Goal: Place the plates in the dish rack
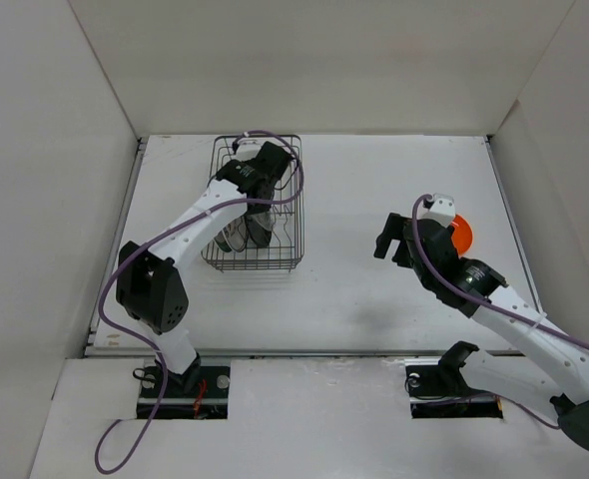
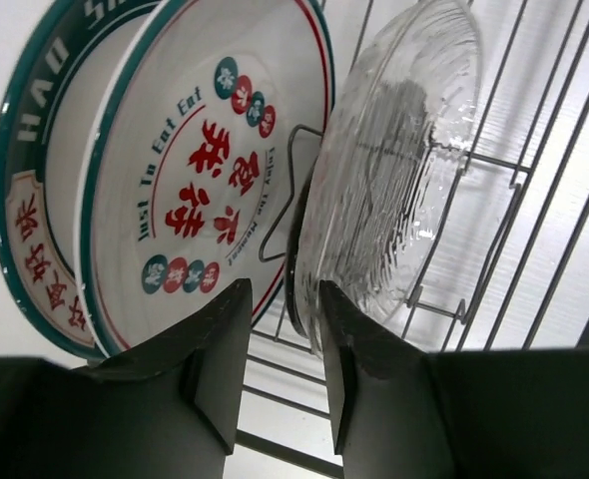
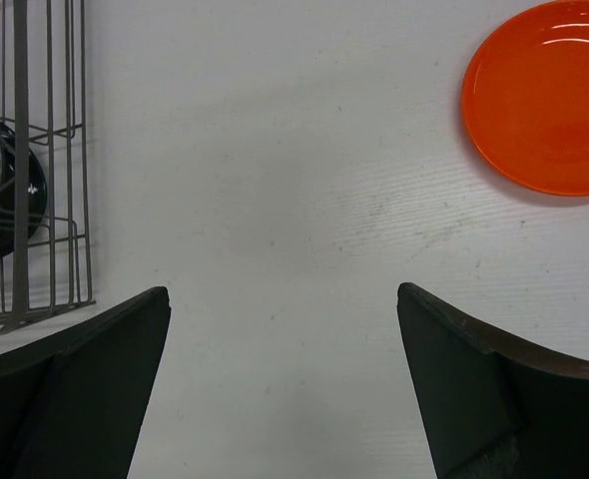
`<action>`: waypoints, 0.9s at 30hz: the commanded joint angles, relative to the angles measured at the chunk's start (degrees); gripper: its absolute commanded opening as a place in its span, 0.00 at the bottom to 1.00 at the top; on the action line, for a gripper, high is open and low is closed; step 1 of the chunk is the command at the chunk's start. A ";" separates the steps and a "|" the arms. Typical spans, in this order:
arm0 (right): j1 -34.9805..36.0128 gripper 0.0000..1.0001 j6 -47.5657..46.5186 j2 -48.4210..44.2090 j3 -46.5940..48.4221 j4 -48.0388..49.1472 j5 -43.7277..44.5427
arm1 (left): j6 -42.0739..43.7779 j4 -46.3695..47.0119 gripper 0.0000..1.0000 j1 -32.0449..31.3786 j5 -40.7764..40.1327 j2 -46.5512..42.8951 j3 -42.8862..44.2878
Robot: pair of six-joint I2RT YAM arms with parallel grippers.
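Note:
The dish rack (image 1: 299, 205) stands at the back left of the table. Inside it, my left gripper (image 2: 283, 289) is open by a narrow gap, with the rim of the clear glass plate between its fingers. Its right finger (image 2: 359, 349) is next to the rim of the clear glass plate (image 2: 394, 170), which stands upright in the tines. A black plate edge (image 2: 293, 259), a white plate with red characters (image 2: 205, 170) and a dark-rimmed plate (image 2: 30, 200) stand beside it. The orange plate (image 1: 462, 235) lies flat on the table. My right gripper (image 1: 399, 232) hovers wide open just left of it.
White walls close in the table on the left, back and right. Rack wires (image 2: 534, 180) run close along the right of my left gripper. In the right wrist view the rack's corner (image 3: 50, 200) is at the far left and the orange plate (image 3: 544, 100) at the upper right.

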 commanded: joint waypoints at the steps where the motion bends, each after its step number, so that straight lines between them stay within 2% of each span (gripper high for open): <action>1: 0.55 1.00 -0.75 -0.37 -0.33 1.65 0.70 | 1.32 1.30 0.31 -0.30 1.79 -1.99 -0.05; 10: 0.55 1.00 -0.75 0.68 -0.33 2.18 0.70 | 2.99 2.62 0.27 -0.30 5.83 -3.75 -1.90; 13: 0.55 1.00 -0.75 0.68 -0.33 2.18 0.18 | 3.52 2.63 0.28 -0.30 7.24 -4.98 -2.43; 15: 0.55 1.00 -0.75 0.68 -0.33 2.18 0.18 | 4.05 2.63 0.36 -0.30 9.08 -5.77 -2.95; 16: 0.55 1.00 -0.75 0.68 -0.33 2.70 0.18 | 4.05 2.63 0.44 -0.30 9.09 -6.47 -2.95; 17: 0.55 1.00 -0.75 0.68 -0.33 2.71 0.18 | 4.57 3.15 0.53 -0.30 9.09 -7.00 -3.65; 18: 0.55 1.00 -0.75 1.29 -0.33 2.71 0.18 | 4.58 3.15 0.70 -0.30 9.09 -7.61 -3.66; 20: 0.55 1.00 -0.75 1.82 -0.33 2.71 0.18 | 4.58 3.15 0.76 -0.30 9.79 -8.23 -3.66; 24: -1.29 1.00 -0.75 3.14 0.73 0.96 2.54 | 7.91 2.46 0.77 -0.30 15.74 -8.24 0.01; 25: -2.86 1.00 -0.75 3.14 0.73 0.95 2.55 | 9.31 2.45 0.77 -0.30 16.73 -8.24 1.34; 26: -7.93 1.00 -0.75 3.14 -0.14 0.95 2.55 | 12.98 1.75 0.77 -0.30 17.69 -8.24 2.92; 27: -11.54 1.00 -2.57 3.14 -2.42 2.78 1.85 | 15.10 1.22 0.85 -0.30 18.40 -7.54 6.42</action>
